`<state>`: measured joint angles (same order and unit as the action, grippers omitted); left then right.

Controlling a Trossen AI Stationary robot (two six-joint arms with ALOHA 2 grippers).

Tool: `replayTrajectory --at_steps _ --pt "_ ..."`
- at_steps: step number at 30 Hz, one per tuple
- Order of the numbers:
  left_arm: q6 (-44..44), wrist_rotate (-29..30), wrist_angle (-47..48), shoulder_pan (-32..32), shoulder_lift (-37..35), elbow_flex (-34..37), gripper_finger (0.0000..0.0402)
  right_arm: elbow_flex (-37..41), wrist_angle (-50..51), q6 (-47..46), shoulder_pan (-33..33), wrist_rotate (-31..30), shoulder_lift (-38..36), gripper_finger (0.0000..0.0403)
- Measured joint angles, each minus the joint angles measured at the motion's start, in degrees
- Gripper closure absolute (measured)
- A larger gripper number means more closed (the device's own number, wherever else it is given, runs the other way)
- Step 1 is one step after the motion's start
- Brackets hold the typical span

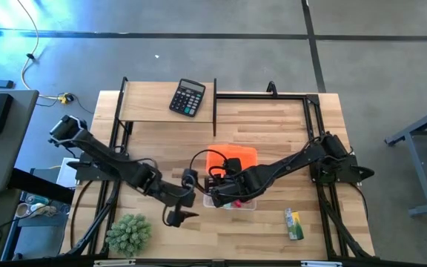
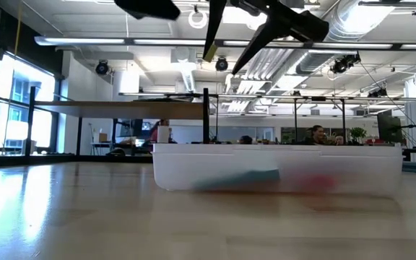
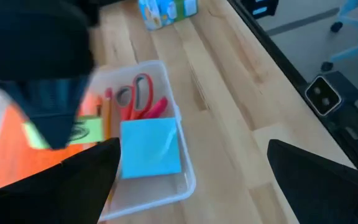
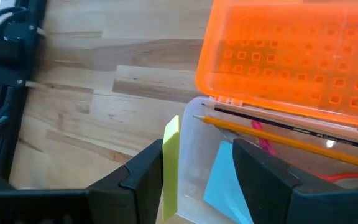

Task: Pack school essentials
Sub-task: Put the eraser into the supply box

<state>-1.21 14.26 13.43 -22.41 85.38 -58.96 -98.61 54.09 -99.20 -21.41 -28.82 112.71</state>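
A clear plastic box (image 1: 232,199) with an open orange lid (image 4: 291,56) stands mid-table. It holds the light-blue notepad (image 3: 149,148), red-handled scissors (image 3: 138,99), two pencils (image 4: 278,132) and the pink pen (image 3: 157,107). My right gripper (image 4: 197,146) hovers open over the box's left end, with the thin yellow block (image 4: 171,165) at one finger. My left gripper (image 3: 194,149) is open above bare table, left of the box and nearer the near edge (image 1: 182,216). The green-yellow packet (image 1: 293,224) lies flat right of the box. My right gripper has the yellow block's flat face (image 4: 166,168) against the inner side of one finger (image 4: 143,177). The other finger (image 4: 266,174) stands well apart from it. The fingers point down from above. The block is edge-on and upright, lifted clear over the box's rim.
A black calculator (image 1: 187,97) lies on a raised shelf at the far edge. A spiky green plant (image 1: 128,233) stands at the near left corner. Black frame rails (image 1: 313,126) run along the table's right and far sides. Bare wood lies between box and packet.
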Motion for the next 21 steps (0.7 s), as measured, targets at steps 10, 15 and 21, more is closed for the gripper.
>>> replayTrajectory --at_steps 10,15,21 --pt "1.4 0.7 -5.6 0.3 7.1 0.2 0.0005 0.0 0.2 -1.4 -0.3 1.3 0.0 0.0222" --pt "1.5 4.4 -7.7 0.3 8.2 0.1 0.0005 0.0 -0.1 -2.2 -0.5 1.5 0.0 0.0222" --pt "1.9 7.7 -8.9 0.3 8.4 0.1 0.0005 0.0 -1.5 -2.8 -0.9 1.8 0.0 0.0222"
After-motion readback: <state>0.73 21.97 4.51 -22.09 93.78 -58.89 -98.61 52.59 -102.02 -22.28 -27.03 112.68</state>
